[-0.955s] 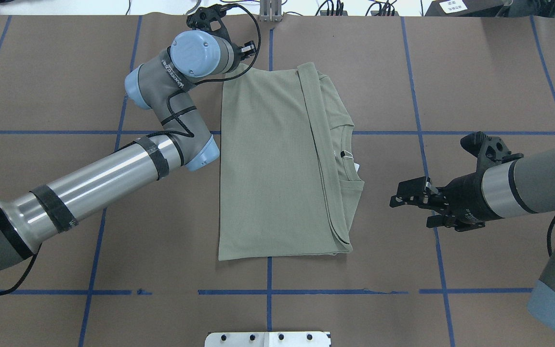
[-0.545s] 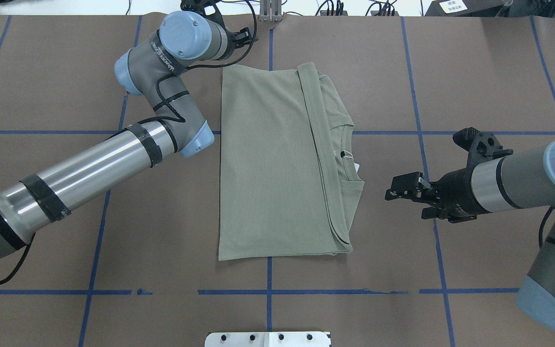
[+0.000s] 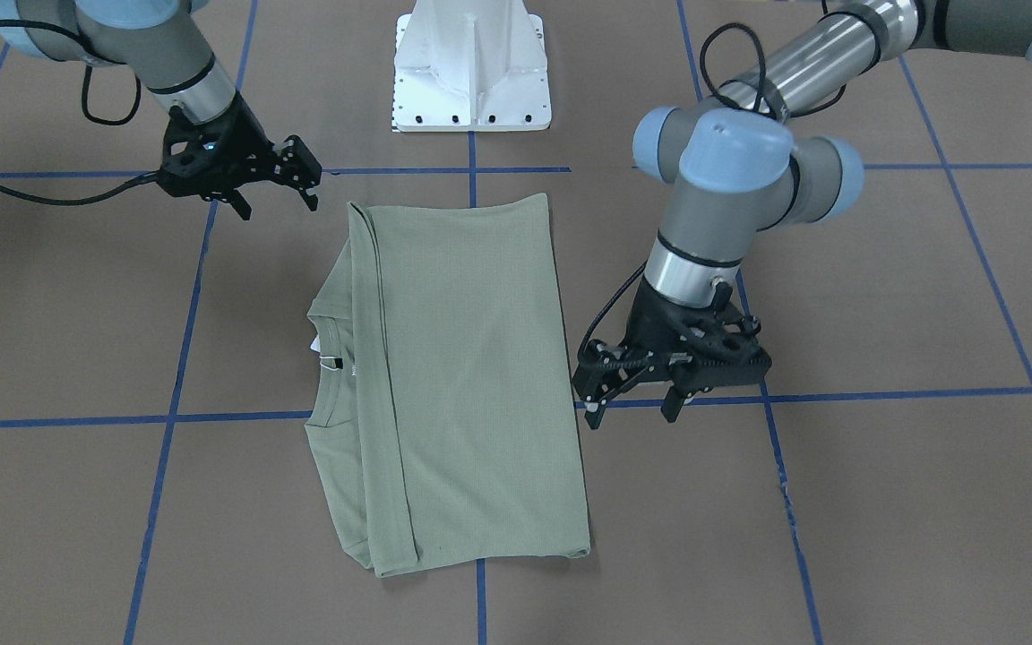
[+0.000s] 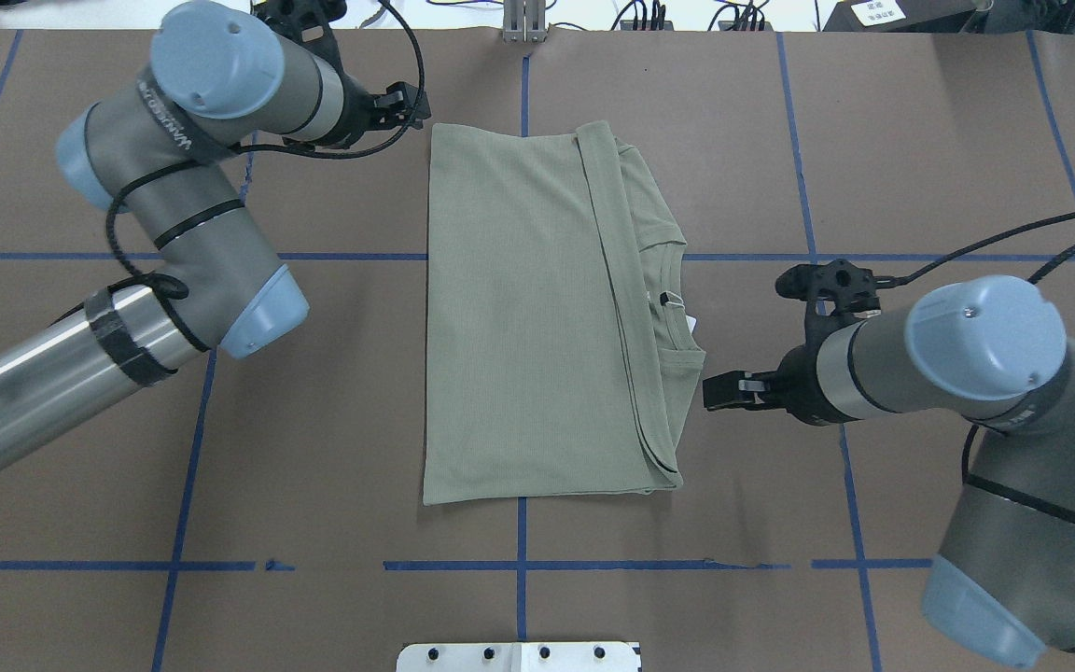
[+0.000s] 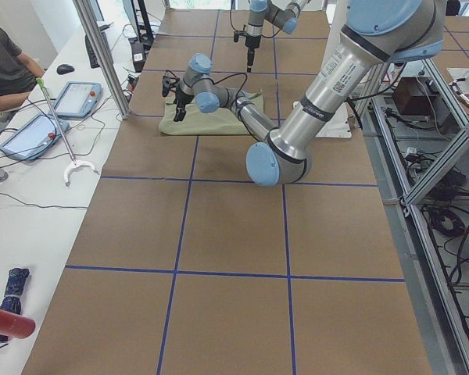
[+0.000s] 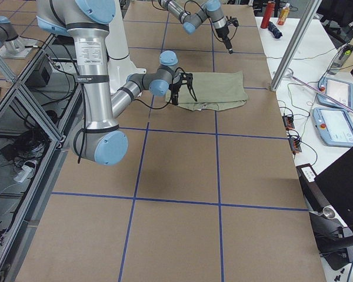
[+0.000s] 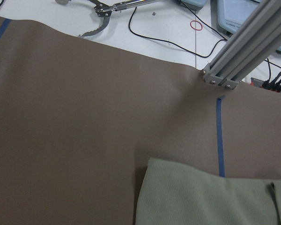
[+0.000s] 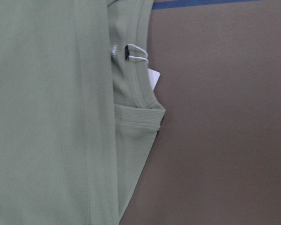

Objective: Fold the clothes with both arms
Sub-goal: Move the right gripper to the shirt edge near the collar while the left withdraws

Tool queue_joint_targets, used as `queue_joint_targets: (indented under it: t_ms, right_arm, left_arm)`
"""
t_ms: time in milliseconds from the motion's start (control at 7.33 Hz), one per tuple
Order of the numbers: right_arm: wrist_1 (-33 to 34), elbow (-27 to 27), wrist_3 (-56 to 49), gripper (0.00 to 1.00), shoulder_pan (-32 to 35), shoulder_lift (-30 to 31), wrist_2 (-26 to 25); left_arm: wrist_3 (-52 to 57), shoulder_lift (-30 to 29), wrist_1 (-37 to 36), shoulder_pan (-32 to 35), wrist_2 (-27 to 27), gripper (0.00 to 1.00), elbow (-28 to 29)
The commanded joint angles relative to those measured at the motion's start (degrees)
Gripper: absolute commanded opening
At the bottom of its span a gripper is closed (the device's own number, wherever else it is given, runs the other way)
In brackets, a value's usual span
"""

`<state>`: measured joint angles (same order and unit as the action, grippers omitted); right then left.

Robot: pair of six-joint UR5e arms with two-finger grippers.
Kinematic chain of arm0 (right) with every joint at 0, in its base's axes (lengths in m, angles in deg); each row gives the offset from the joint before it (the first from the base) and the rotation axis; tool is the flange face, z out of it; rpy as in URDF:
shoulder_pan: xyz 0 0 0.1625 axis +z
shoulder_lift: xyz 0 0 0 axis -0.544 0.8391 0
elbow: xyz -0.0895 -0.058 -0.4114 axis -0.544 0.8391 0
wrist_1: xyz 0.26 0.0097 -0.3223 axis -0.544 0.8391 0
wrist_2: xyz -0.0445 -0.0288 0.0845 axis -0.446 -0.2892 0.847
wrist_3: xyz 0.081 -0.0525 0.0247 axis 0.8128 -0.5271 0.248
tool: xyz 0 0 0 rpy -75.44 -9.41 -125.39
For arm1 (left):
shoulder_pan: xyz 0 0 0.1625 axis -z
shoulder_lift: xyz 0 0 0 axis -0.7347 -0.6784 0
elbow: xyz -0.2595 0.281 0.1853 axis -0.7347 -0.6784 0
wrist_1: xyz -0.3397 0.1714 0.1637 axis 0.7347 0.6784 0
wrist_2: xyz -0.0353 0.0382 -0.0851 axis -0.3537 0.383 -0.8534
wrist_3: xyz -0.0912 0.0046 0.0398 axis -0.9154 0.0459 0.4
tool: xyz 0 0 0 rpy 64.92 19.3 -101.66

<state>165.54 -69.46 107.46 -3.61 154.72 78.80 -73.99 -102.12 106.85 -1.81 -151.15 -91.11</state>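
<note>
Since the earlier overhead picture, the silver-grey tubular left arm (image 4: 192, 233) with light-blue joint caps had swung toward the robot's left. Its black two-finger left end effector (image 3: 631, 408) had drawn back from the far left corner of the garment. The black two-finger right end effector (image 3: 276, 202) of the silver-grey right arm (image 4: 873, 378) had come closer to the neck opening. The sage-green long-sleeved knit shirt (image 4: 519, 317) itself had not shifted.

The shirt lay folded into a long rectangle in the middle of the brown paper-covered tabletop (image 4: 314, 420), which was marked with blue tape lines (image 4: 174, 566). Its ribbed crew neck (image 8: 136, 115) pointed to the robot's right, and a narrow folded band ran along the body beside the neck. The small white hang tag (image 8: 153, 78) lay at the neck, partly over the tabletop.

The fingers of the left end effector were spread apart. It hovered just beside the shirt's left edge, not touching the cloth. The fingers of the right end effector were spread as well, and it hung near the collar, apart from it. The left wrist view showed only a corner of the shirt and an aluminium post (image 7: 243, 51) at the far edge. The white metal pedestal base (image 3: 471, 72) stood at the robot's side of the tabletop.
</note>
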Motion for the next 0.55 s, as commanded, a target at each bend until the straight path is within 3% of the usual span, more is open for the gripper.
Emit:
queue_joint_targets:
  t_ms: [0,409]
  right_arm:
    - [15.1,3.0,-4.4,1.0,-2.7,-11.1,-1.1]
    - [14.5,4.9,-2.9,1.0,-3.5,-12.2,0.5]
  left_arm:
    - [0.0,6.4,-5.8,-2.2,-1.7,1.0,-14.8]
    - [-0.5,7.9,-5.8,-2.8,-2.4,1.0,-16.2]
